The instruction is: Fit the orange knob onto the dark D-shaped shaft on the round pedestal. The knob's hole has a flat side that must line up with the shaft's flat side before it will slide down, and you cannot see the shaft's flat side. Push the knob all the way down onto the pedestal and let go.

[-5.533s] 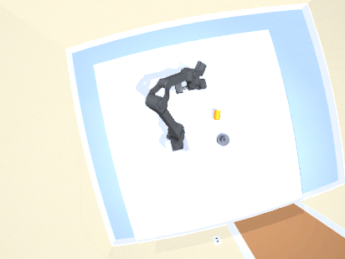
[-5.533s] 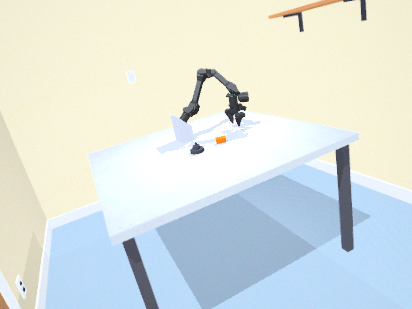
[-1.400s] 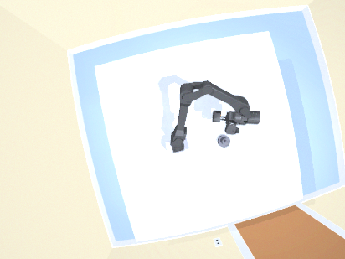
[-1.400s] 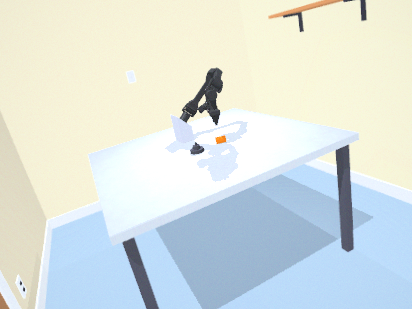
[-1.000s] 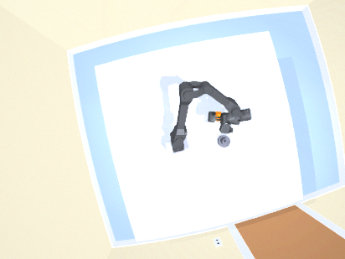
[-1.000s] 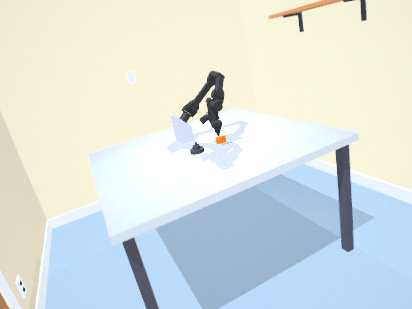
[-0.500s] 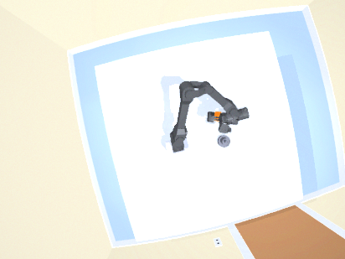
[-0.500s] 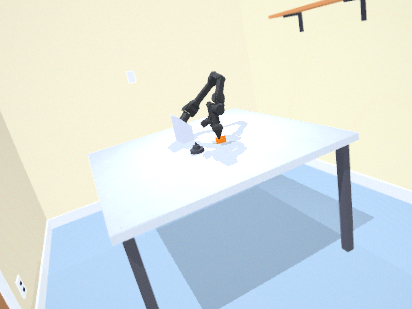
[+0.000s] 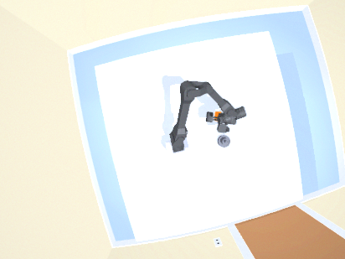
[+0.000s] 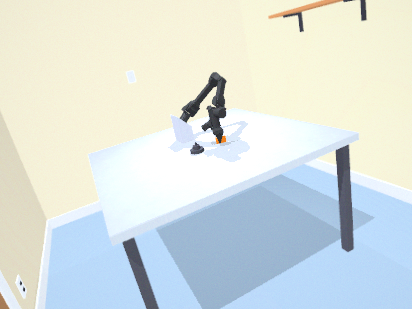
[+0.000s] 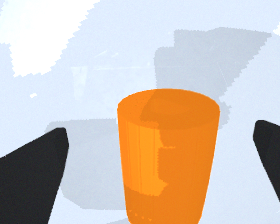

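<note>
The orange knob (image 9: 218,114) (image 10: 223,139) (image 11: 172,165) is on the table and appears to lie on its side. One round end and its long side show in the wrist view; no hole can be made out. My gripper (image 9: 216,121) (image 10: 220,140) (image 11: 164,133) is open and low at the knob, with one finger on each side of it and a gap on both sides in the wrist view. The round pedestal (image 9: 223,141) (image 10: 197,150) stands apart from the knob, its shaft pointing up. The shaft's flat side cannot be seen. The pedestal is outside the wrist view.
The white table (image 9: 167,200) (image 10: 145,194) carries the arm's base (image 9: 178,145), left of the pedestal in the top view. A pale upright panel (image 10: 182,130) shows near the base in the exterior view. Arm shadows fall around the knob.
</note>
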